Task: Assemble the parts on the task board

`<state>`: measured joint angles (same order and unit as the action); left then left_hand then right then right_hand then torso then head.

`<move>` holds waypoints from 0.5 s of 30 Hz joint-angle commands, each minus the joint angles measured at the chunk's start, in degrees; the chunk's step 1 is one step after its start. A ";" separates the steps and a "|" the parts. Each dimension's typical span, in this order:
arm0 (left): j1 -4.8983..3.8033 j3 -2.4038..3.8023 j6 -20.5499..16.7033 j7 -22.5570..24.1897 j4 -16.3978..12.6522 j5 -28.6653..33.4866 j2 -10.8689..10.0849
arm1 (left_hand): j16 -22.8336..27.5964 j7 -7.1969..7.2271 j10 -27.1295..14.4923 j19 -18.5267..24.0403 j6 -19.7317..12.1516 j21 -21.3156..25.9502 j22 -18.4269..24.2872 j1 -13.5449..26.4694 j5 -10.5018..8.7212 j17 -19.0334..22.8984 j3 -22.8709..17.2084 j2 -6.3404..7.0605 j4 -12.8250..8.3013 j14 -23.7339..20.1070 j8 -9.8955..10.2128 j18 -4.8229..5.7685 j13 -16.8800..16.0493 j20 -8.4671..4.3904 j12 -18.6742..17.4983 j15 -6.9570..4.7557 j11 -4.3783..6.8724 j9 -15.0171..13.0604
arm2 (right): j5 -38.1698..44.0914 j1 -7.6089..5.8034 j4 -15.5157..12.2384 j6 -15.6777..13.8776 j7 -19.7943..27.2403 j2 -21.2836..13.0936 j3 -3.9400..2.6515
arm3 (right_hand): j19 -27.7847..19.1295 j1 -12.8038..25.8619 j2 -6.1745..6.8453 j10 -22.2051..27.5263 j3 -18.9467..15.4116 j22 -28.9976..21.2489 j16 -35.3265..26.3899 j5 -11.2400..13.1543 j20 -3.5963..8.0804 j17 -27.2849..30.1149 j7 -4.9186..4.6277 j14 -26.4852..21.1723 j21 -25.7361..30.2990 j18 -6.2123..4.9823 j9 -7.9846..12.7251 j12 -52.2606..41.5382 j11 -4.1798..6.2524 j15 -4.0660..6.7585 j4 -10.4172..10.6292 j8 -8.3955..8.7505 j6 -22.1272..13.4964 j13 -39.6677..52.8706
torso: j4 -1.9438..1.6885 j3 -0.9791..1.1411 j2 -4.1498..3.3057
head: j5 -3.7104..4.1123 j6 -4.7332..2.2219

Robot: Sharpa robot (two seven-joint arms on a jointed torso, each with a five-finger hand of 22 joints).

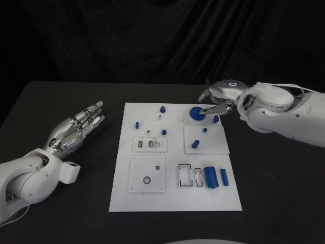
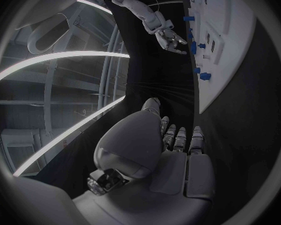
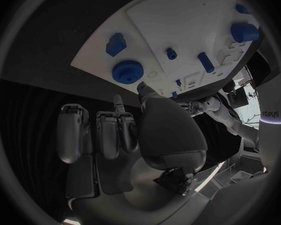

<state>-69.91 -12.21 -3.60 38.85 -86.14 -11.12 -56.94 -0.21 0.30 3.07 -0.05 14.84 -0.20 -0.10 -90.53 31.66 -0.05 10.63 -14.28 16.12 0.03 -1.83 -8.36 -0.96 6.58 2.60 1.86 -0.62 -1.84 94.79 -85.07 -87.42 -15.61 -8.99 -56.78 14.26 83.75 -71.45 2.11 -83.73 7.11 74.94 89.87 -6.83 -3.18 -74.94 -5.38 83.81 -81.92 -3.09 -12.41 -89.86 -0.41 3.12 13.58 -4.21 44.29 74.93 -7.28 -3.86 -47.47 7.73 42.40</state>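
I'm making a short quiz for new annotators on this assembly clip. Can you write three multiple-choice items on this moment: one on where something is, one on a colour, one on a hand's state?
1. Where does the round blue gear sit on the task board?
A. near the far edge, by the right robot hand
B. at the near edge, beside the two cylinders
C. off the board, on the black table

2. What colour are the two cylinders at the board's near right?
A. grey
B. blue
C. white

3. How is the left robot hand?
A. holding a blue part
B. pressing on the board
C. open, fingers stretched out, beside the board

Answers:
1 A: the gear lies at the far part of the task board, right by the right robot hand.
2 B: both cylinders are blue.
3 C: the left robot hand lies over the table, holding nothing.
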 commanded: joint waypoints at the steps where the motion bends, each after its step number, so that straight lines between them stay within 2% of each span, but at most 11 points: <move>1: -0.12 0.05 0.31 10.97 -0.05 -0.05 0.03 | 0.21 -0.08 -0.11 0.05 -0.03 0.20 0.10 -0.34 0.37 0.05 -0.35 0.01 0.12 -0.03 0.05 0.46 0.07 0.37 -0.39 0.24 -0.29 0.03 | -0.01 0.24 -0.17 -0.17 -1.32 -0.23 -0.02 | 0.06 0.30 0.39 -6.27 -0.21 6.99 -0.15 0.40 0.12 -14.60 -0.02 6.03 0.22 0.36 0.13 -0.14 0.18 0.19 0.03 0.22 -0.20 15.07 | -0.07 -0.06 0.00 | 0.20 0.22; 8: -0.12 0.05 0.42 10.94 0.04 -0.05 0.06 | 0.21 -0.22 -0.11 0.05 0.06 0.20 0.10 -0.34 0.39 0.05 -0.40 0.01 0.12 -0.03 0.02 0.47 0.07 0.38 -0.40 0.23 -0.23 0.01 | -0.01 0.88 0.30 0.33 -1.34 -0.10 -0.02 | 0.06 0.24 0.45 -6.27 -0.31 7.03 -0.21 0.87 0.10 -14.51 -0.10 6.00 0.22 0.36 0.27 -0.14 0.12 0.15 0.05 0.24 -0.16 15.07 | -0.03 -0.03 -0.04 | 0.18 0.55; 12: -0.12 0.05 0.49 10.93 0.11 -0.05 0.08 | 0.21 -0.27 -0.11 0.05 0.08 0.20 0.10 -0.35 0.39 0.05 -0.42 0.02 0.12 -0.03 0.01 0.47 0.07 0.39 -0.40 0.23 -0.21 0.00 | -0.01 1.34 0.76 0.43 -1.25 0.30 -0.02 | 0.00 -0.46 0.39 -6.27 -0.13 7.01 -0.25 0.20 0.06 -14.45 -0.12 5.98 0.31 0.34 0.44 -0.14 0.08 0.10 -0.34 0.22 -0.01 15.07 | -0.04 -0.08 0.01 | 0.22 0.68; 15: -0.12 0.05 0.55 10.92 0.15 -0.05 0.10 | 0.21 -0.30 -0.12 0.05 0.11 0.20 0.10 -0.36 0.40 0.05 -0.44 0.02 0.11 -0.03 0.01 0.47 0.08 0.39 -0.41 0.24 -0.21 0.00 | -0.01 1.59 1.09 0.35 -1.13 0.64 -0.02 | 0.02 -0.93 0.36 -6.27 -0.03 7.09 -0.25 -0.79 0.04 -14.47 -0.12 5.99 0.30 0.35 0.62 -0.14 0.08 0.09 -0.63 0.22 0.12 15.07 | -0.04 -0.03 -0.03 | 0.18 0.79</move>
<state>-69.91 -12.21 -3.58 38.85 -85.92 -11.13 -56.93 -0.21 0.30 3.07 -0.05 14.85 -0.20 -0.05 -90.53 31.88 -0.08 10.47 -14.28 16.28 0.03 -1.83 -8.37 -0.96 6.58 2.38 1.86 -0.61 -1.85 94.69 -83.64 -86.46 -15.45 -9.22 -56.18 14.27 83.75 -71.85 2.50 -83.73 7.13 74.93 89.87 -7.56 -3.18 -74.93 -5.38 83.81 -81.92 -3.11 -11.81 -89.85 -0.41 3.12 13.26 -4.21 44.29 74.92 -7.33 -3.91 -47.47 7.94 43.11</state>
